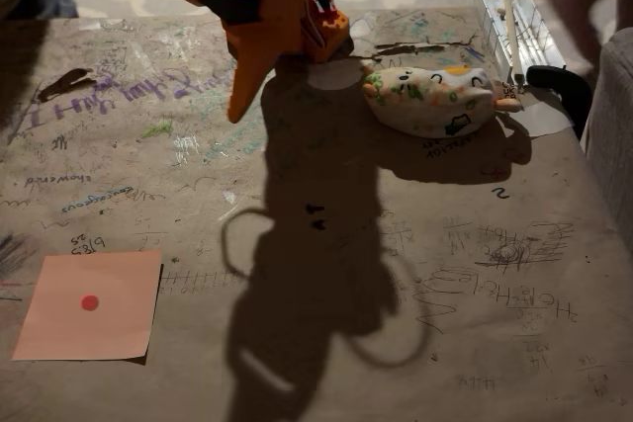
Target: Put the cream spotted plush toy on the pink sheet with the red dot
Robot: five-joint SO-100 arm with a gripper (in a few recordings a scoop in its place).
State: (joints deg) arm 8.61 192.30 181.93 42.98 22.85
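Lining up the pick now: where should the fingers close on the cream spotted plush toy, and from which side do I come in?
Grip the cream spotted plush toy across its narrow middle, coming down from above. In the fixed view it lies lengthwise left to right, so the fingers should straddle its short far-to-near width. Its right end sits close to a white rack and a black object, so end-on approaches look cramped.
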